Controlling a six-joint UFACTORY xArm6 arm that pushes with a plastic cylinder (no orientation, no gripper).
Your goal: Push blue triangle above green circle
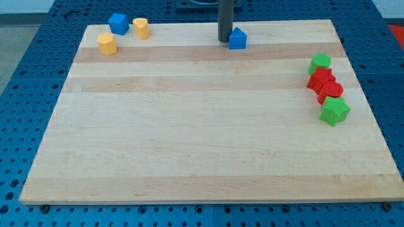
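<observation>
The blue triangle (238, 39) sits near the view's top, a little right of centre, on the wooden board. My tip (225, 41) stands right beside it on its left, touching or almost touching it. The green circle (320, 62) lies at the view's right edge, at the top of a cluster of blocks, to the right of and a little below the blue triangle.
Two red blocks (320, 79) (330, 91) and a green star (334, 111) run down from the green circle. At the view's top left sit a blue block (118, 24) and two yellow blocks (141, 28) (106, 44). The board's top edge (278, 21) runs close behind the triangle.
</observation>
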